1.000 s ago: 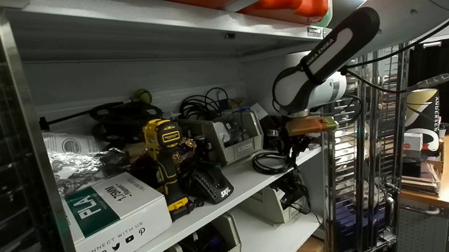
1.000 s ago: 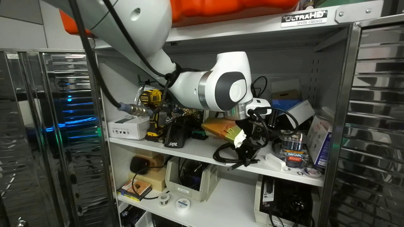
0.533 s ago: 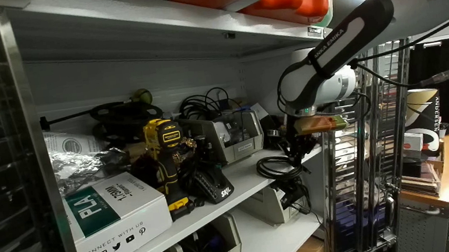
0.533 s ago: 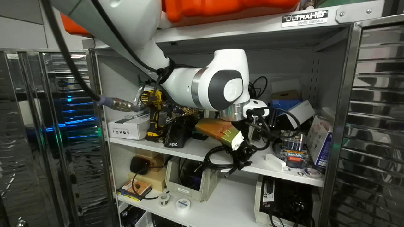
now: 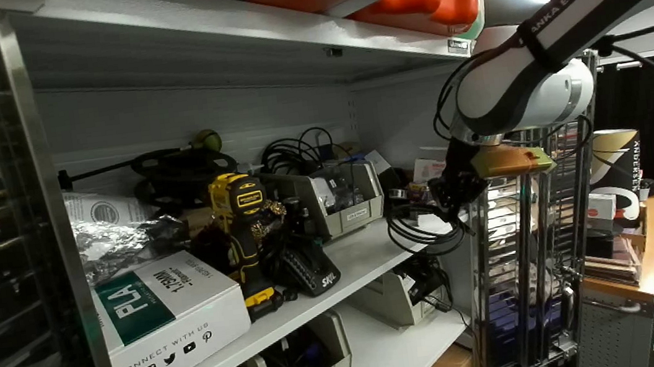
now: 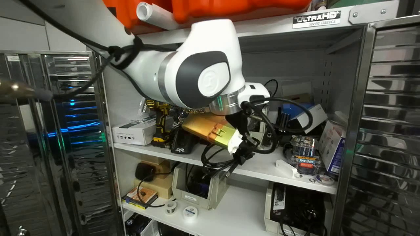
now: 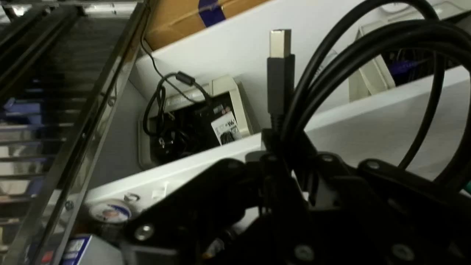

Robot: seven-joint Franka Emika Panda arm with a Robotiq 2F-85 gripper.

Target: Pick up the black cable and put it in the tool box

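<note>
The gripper [image 7: 287, 145] clamps a coiled black cable [image 7: 412, 31]; in the wrist view, its loops arch toward two o'clock, its metal-tipped plug [image 7: 280, 73] points to twelve, and a pale bin [image 7: 223, 86] sits between nine and ten.

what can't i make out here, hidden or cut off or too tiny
Hidden: exactly where the gripper pinches the black cable; dark on dark in the wrist view.
Cut off: the cable's loops, by the wrist view's right edge.
Cut off: the orange containers, by the top edge in both exterior views.
Blurred: print on the small round disc, wrist view.
Too small: the label on a lower bin, both exterior views.
</note>
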